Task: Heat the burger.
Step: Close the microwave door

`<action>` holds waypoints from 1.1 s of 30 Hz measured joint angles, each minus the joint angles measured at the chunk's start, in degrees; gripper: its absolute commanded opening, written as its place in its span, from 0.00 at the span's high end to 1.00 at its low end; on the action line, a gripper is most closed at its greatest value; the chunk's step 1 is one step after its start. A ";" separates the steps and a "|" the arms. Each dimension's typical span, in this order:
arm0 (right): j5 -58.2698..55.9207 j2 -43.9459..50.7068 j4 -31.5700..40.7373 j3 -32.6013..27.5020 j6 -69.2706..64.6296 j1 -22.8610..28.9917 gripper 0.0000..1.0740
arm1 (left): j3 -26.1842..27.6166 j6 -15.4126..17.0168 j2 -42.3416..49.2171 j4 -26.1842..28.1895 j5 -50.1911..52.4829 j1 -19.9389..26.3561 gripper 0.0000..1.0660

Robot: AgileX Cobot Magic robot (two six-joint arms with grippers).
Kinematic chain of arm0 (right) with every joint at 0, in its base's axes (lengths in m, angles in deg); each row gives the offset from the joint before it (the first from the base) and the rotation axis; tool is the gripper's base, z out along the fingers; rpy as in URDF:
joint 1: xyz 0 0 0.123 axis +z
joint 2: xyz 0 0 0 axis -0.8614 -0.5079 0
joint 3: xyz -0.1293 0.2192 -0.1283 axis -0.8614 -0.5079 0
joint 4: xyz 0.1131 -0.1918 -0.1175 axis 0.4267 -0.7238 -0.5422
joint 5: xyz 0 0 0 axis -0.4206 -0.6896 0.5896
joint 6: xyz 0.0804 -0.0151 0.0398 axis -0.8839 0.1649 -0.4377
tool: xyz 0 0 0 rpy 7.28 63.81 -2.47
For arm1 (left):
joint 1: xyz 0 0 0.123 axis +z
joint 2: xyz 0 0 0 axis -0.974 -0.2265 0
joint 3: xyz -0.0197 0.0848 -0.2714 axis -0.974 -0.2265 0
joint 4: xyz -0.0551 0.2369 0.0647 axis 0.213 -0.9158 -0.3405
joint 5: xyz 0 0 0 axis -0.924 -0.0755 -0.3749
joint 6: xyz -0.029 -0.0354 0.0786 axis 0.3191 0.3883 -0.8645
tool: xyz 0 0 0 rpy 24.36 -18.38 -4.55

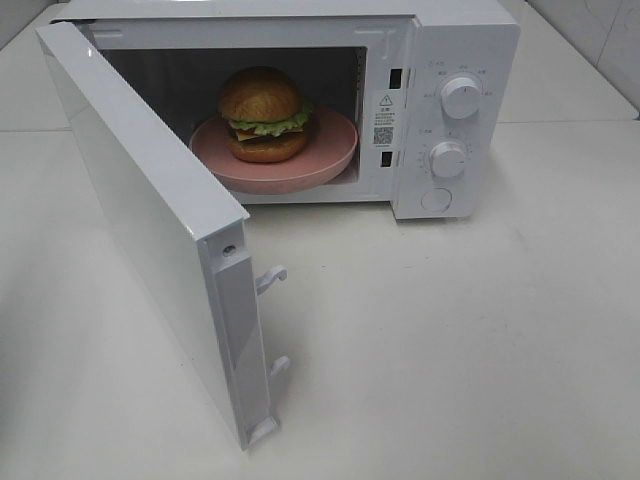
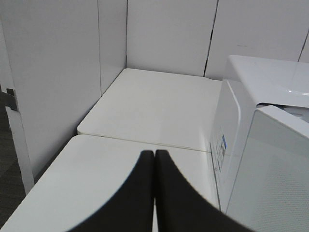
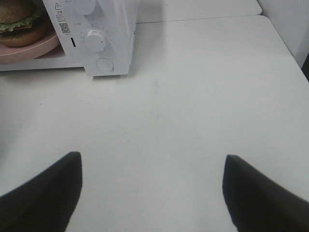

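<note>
The burger with its brown bun, green lettuce and dark patty rests on a pink plate inside the white microwave. The microwave door stands wide open, swung toward the front left. In the right wrist view the burger shows at the edge beside the control panel. My left gripper is shut with nothing between its dark fingers, off to the microwave's left side, behind the door. My right gripper is open and empty above the table, in front of the microwave's right part. Neither gripper shows in the exterior high view.
Two knobs and a round button sit on the microwave's right panel. Door latch hooks stick out from the door's edge. White wall panels enclose the table at the left rear.
</note>
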 measured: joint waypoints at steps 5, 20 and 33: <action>0.00 0.00 0.00 0.00 0.00 0.00 0.29 | -0.74 0.00 -6.30 -1.95 8.14 0.00 1.00; 0.06 0.00 0.00 0.00 0.00 0.00 0.29 | -0.86 10.49 -29.11 -19.54 29.74 0.00 1.00; 0.06 0.00 0.00 0.00 0.00 0.00 0.29 | 2.01 22.17 -41.42 -28.93 34.95 -0.34 1.00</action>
